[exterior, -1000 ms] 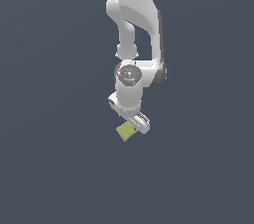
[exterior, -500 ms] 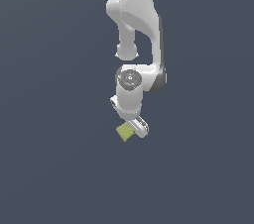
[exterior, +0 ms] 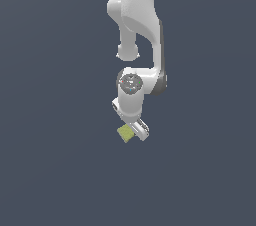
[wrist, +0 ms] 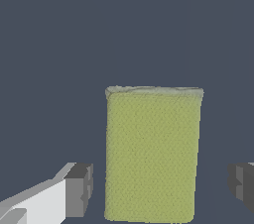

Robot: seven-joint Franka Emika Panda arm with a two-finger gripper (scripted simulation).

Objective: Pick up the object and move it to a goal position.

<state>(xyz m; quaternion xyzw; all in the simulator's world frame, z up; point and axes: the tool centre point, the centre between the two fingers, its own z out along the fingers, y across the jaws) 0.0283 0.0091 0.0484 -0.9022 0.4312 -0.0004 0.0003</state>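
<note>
The object [wrist: 153, 153] is a flat yellow-green block with a sponge-like texture, lying on the dark floor. In the wrist view it sits between my two fingers, with a narrow gap on each side. My gripper [wrist: 160, 186] is open and straddles it, and one grey finger pad [wrist: 79, 189] shows clear of the block's edge. In the exterior view the object [exterior: 125, 133] peeks out beside the white gripper [exterior: 133, 131], which hangs low over it and hides part of the block.
The white arm [exterior: 137, 30] comes down from above in the exterior view. All around lies a plain dark grey floor [exterior: 60, 170] with no other objects in view.
The arm has come down a little toward the block over the last second. The block has stayed where it was.
</note>
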